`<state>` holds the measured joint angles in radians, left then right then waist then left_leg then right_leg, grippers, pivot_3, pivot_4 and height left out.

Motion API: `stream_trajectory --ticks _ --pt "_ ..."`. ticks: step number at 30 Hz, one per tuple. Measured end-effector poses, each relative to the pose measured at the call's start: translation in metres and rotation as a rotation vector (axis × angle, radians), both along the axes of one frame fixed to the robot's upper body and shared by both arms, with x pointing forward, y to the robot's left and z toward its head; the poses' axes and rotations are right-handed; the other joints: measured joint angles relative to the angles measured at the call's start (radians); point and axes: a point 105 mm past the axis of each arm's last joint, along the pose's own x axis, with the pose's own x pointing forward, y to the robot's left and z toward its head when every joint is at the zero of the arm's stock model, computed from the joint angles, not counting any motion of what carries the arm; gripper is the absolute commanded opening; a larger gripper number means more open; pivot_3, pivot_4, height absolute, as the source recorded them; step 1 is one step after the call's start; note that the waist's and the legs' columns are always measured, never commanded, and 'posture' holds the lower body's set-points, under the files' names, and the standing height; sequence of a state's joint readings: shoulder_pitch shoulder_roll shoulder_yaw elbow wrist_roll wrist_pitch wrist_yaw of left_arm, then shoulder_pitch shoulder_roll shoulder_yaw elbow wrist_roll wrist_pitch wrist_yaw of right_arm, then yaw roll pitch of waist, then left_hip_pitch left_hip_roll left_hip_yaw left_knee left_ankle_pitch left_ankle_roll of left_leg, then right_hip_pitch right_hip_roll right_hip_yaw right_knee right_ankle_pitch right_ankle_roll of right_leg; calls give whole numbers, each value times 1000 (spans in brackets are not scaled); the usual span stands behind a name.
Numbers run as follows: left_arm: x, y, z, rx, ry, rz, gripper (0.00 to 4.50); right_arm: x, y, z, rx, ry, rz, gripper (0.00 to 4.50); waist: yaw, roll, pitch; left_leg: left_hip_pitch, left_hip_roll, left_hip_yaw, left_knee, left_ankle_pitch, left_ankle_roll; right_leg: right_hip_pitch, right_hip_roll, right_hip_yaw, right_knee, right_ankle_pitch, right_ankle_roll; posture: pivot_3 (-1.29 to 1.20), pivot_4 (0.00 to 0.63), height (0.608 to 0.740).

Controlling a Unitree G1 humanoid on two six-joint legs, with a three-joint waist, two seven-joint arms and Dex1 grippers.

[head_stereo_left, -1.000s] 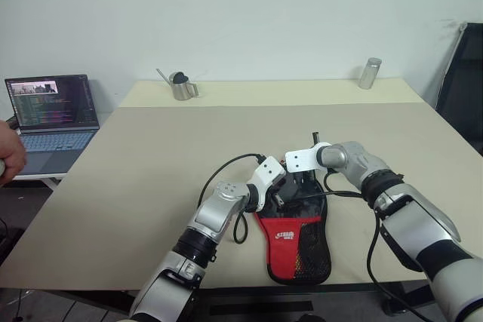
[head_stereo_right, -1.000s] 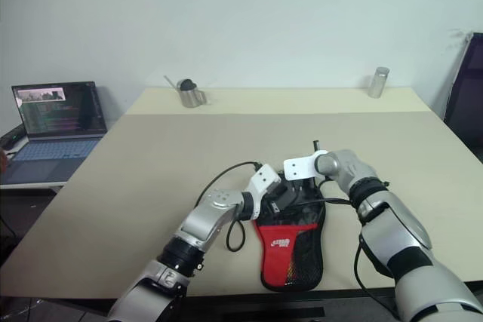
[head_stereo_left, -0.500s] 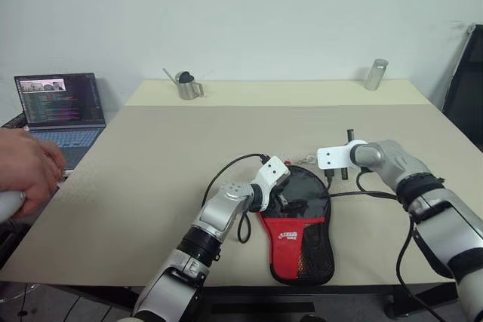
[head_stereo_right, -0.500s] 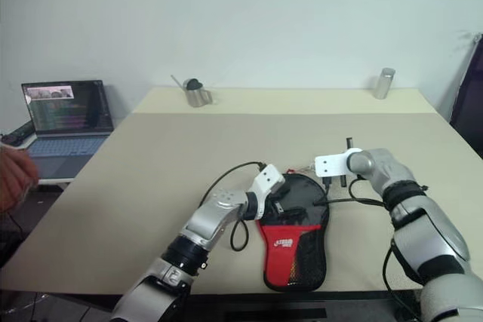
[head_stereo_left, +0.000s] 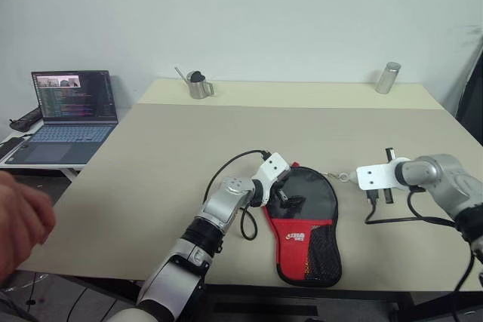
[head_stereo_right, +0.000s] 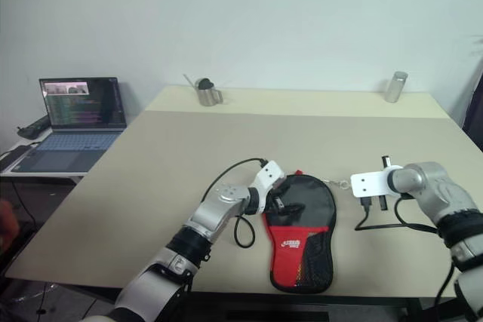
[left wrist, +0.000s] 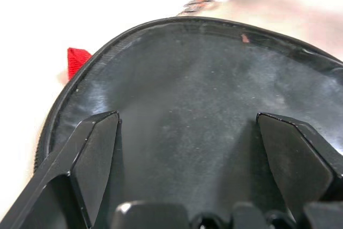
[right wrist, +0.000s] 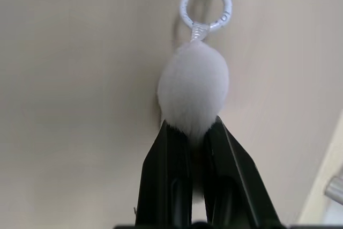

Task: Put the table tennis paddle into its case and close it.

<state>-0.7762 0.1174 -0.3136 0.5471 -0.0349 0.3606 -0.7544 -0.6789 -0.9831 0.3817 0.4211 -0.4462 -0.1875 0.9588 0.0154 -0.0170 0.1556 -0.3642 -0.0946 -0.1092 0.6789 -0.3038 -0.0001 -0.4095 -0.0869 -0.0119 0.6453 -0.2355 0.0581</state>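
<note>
The case (head_stereo_left: 306, 220) lies flat on the bench (head_stereo_left: 151, 171) near my front edge, its round black end toward the far side and its red band and mesh pocket toward me; the paddle I cannot make out, so I cannot tell whether it is inside; my left claw (left wrist: 187, 148) is spread wide, its two fingers (left wrist: 96, 154) resting over the black round end of the case, gripping nothing; my right claw (right wrist: 192, 132) is off to the right of the case, pinched tight on the white fluffy charm (right wrist: 193, 87), whose metal ring (right wrist: 207, 6) points back toward the case; a laptop (head_stereo_left: 64, 115) sits far left, a small metal pitcher (head_stereo_left: 198, 85) and a metal cylinder (head_stereo_left: 389, 78) at the bench's far edge; a person's hand (head_stereo_left: 19, 220) shows at the near left.
</note>
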Motion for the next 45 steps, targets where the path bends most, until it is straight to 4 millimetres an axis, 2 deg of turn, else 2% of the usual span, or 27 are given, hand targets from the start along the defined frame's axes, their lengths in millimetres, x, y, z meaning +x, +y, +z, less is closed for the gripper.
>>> stream_trajectory --ticks 5,11,26,40,45 --pt "1 -2 -1 1 -6 -5 4500 -40 -6 -8 -6 153 0 35 8 0 0 0 1 0 0 0 0 1 -1 0 0 0 1 0 150 740" --pt "3 -2 -2 12 -1 -1 4500 -77 9 -14 24 286 45 35 8 0 0 2 1 -1 0 0 0 3 -1 -1 0 -1 1 0 150 740" --pt "4 -8 -4 23 0 -9 4500 -136 31 -33 1 441 114 35 14 -4 -3 2 1 -4 0 -1 0 5 -1 -3 -1 -2 3 0 150 740" --pt "4 -10 -3 32 -2 -16 4500 -185 49 -38 -16 675 278 35 20 -8 -5 1 1 -5 0 -2 0 5 -2 -5 -3 -4 5 0 150 740" --pt "4 -7 -3 36 -7 -15 4500 -225 63 -52 6 889 390 35 16 -9 -4 1 1 -4 0 -3 0 5 -2 -3 -3 -4 6 0 150 740"
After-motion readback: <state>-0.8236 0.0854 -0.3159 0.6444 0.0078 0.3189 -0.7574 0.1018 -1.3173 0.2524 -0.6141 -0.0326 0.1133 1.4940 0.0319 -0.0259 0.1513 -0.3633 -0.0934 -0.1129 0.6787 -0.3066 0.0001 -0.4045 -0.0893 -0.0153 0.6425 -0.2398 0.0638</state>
